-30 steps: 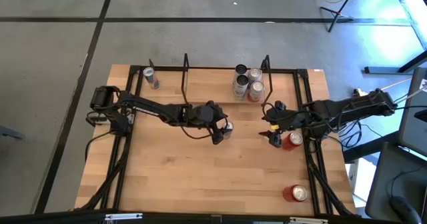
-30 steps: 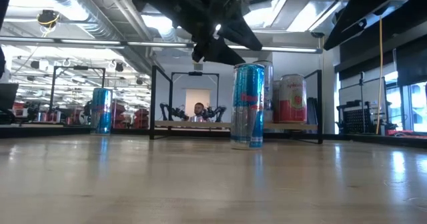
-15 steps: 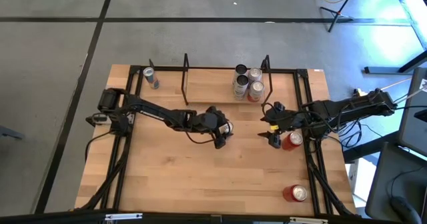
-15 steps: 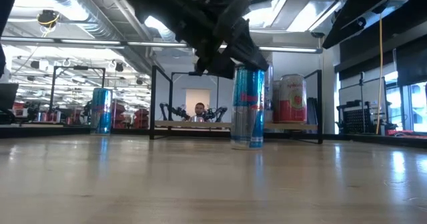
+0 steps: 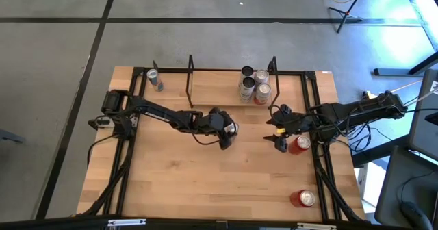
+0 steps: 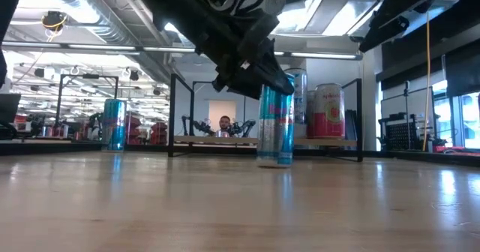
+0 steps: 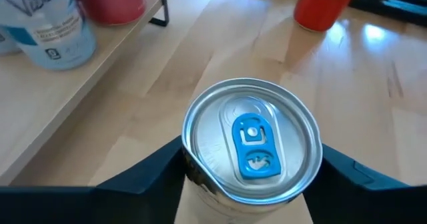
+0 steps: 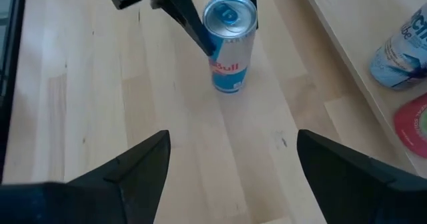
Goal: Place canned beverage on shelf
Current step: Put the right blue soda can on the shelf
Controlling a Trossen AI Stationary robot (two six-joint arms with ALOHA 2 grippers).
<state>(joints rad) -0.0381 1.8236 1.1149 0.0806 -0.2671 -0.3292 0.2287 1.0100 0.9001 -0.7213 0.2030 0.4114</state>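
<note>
A slim blue-and-silver canned beverage (image 8: pixel 229 44) stands mid-table, its silver top with a blue tab (image 7: pixel 252 144) facing up. My left gripper (image 5: pixel 226 135) is shut on its upper part. The shelf (image 5: pixel 219 92), a narrow light plank between two black wire frames, lies along the far side and holds several cans (image 5: pixel 253 86) at its right end. My right gripper (image 8: pixel 233 177) hangs open above the table on the right, beside a red can (image 5: pixel 299 144), touching nothing. My left gripper pinches the can's upper wall just under the rim (image 7: pixel 190 177), one finger (image 7: pixel 153 177) on each side. The fingers come slanting down from the table's left side and lie across the can. The can stands about upright, its bottom (image 6: pixel 274 162) on the table.
A blue can (image 5: pixel 155 79) stands at the far left, outside the shelf's left frame. Another red can (image 5: pixel 303 198) is near the right front corner. Black rails (image 5: pixel 126 155) run along the table's left and right sides. Bare wood lies between the held can and the shelf.
My left gripper has come down from above the can, and its fingers now reach around the can's upper part. The can stays standing on the table.
</note>
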